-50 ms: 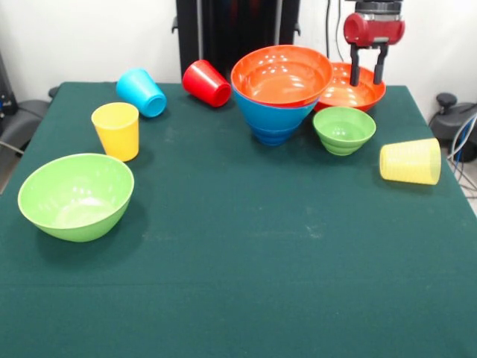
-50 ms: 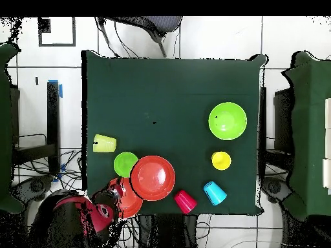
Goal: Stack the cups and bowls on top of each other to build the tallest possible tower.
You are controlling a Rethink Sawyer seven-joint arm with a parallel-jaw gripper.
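My gripper point(image 1: 367, 71) hangs open over the back right orange-red bowl point(image 1: 344, 92), its two black fingers apart and empty, tips just above the bowl's inside. Left of it stands the tower point(image 1: 277, 95): an orange-red bowl point(image 1: 282, 74) nested in a blue bowl point(image 1: 272, 115). A small green bowl point(image 1: 343, 128) sits in front of the gripper. The big green bowl point(image 1: 76, 195) is at the front left. The yellow cup point(image 1: 116, 130) stands upright. The light blue cup point(image 1: 141, 92), the red cup point(image 1: 207, 83) and the ribbed pale yellow cup point(image 1: 410, 161) lie on their sides.
Everything rests on a dark green tablecloth point(image 1: 246, 261). In the overhead view the arm point(image 2: 97, 213) covers part of the orange-red bowl point(image 2: 131, 201) at the table's edge. The pale yellow cup point(image 2: 104, 143) lies close to the side edge.
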